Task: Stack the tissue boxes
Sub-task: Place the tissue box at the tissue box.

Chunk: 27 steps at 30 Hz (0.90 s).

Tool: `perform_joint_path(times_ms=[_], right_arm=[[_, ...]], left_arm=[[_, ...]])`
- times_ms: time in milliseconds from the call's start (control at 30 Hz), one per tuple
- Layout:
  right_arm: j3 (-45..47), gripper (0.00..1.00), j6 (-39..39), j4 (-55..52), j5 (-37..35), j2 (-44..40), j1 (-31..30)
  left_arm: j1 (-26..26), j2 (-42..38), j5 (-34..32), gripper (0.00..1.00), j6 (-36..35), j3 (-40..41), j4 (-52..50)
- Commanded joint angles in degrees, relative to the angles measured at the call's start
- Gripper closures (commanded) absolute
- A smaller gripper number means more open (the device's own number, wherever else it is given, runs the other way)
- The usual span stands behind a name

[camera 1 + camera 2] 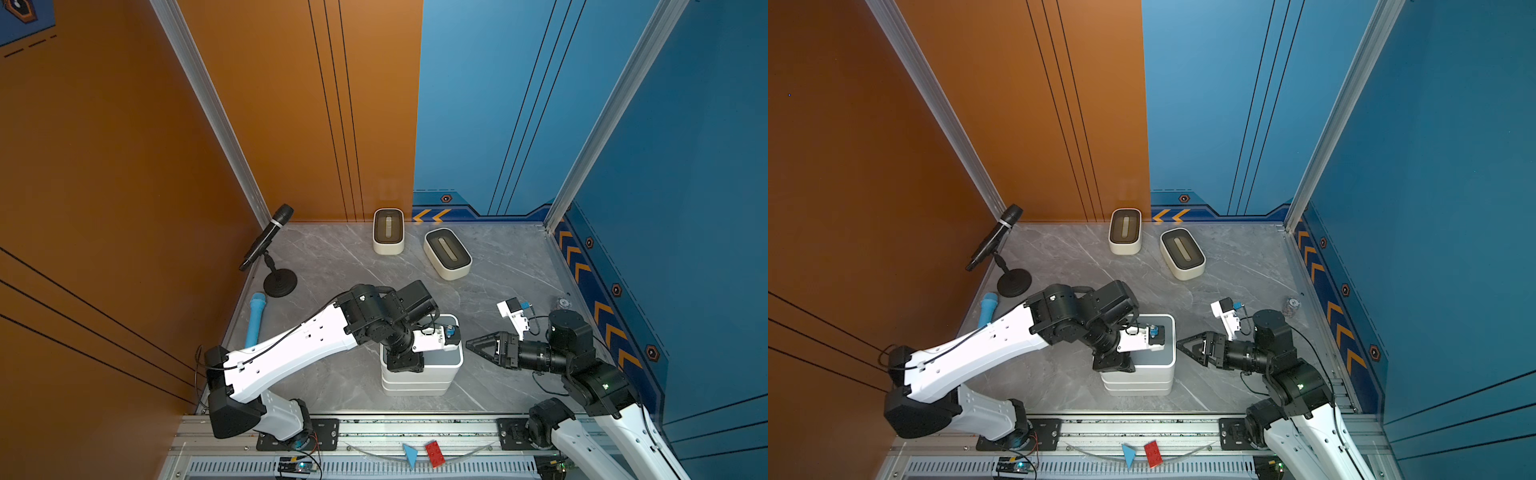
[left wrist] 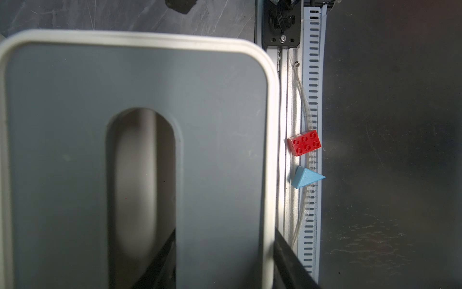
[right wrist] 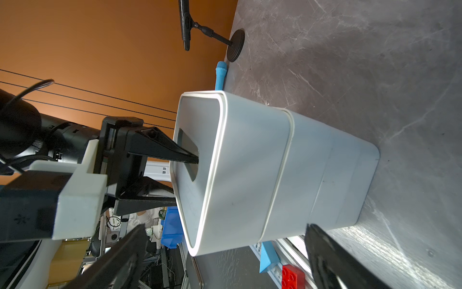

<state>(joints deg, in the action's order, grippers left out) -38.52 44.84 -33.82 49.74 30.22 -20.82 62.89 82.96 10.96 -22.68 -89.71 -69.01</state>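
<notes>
So, seating the top box [image 3: 250,170] on the stack [image 1: 415,384]
Left gripper [image 3: 186,180] pinches its long side wall, finger through the slot [image 2: 141,175], stack front-centre; right gripper [image 1: 471,344] open beside it. I'd square the edges before letting go

Bright overhead light is falling evenly; the bench [image 3: 400,252] is glaring, the near lid [image 2: 220,125] perhaps blurring slightly.

Grey-lid stack [image 1: 415,380] nr front; 2 brown-lid boxes [image 1: 388,248] at back.
</notes>
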Motion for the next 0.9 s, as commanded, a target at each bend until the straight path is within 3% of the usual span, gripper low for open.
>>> perform_joint_path(times_ms=[0,867], right_arm=[[0.64,0.0,-0.63,2.18,0.01,0.54,-0.54],[0.82,0.0,-0.54,2.71,-1.48,1.24,-2.21]], left_arm=[[-0.49,0.14,0.41,0.57,0.39,-1.52,-0.42],[-1.85,-0.56,1.72,0.53,0.35,-0.99,-0.39]])
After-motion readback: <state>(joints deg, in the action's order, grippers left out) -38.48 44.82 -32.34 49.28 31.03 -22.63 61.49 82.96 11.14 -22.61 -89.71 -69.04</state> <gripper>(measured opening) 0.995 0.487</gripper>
